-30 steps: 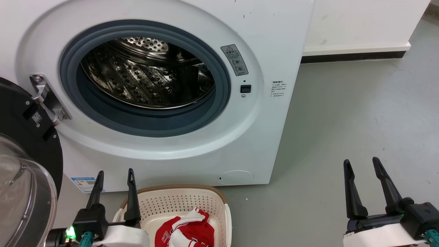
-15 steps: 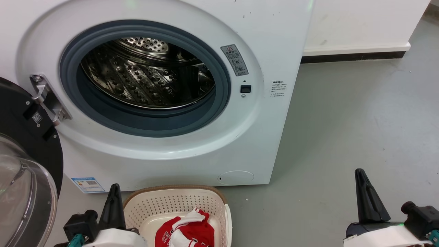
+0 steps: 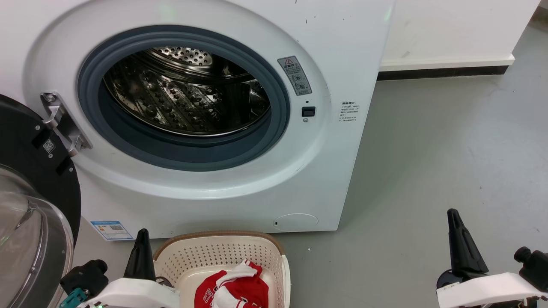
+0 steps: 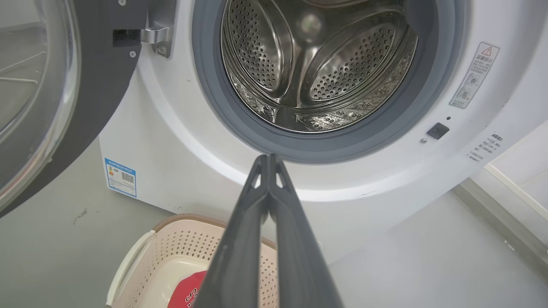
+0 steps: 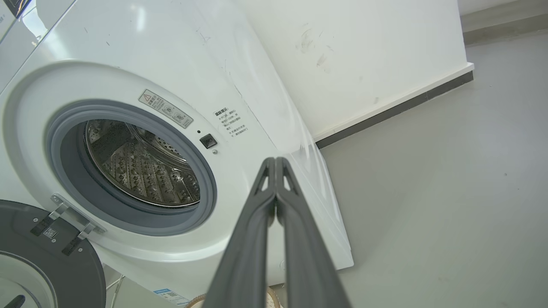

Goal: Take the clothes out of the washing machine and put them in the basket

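Light: bright, even, diffuse.
Glare: highlights on drum (image 4: 317,64) steel and door (image 3: 25,239) glass.
Shadow: soft, on floor (image 3: 428,171) right of washer (image 3: 214,205).
Focus: sharp; near fingers (image 4: 239,256) soft.
Edges: wrist views bowed, straight lines curved.

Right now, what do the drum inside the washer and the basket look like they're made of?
Drum: probably stainless steel, shiny and mirror-like, punched with small holes. Basket: looks like matte cream plastic, moulded with rows of holes; its brown rim has a woven look, possibly plastic too.
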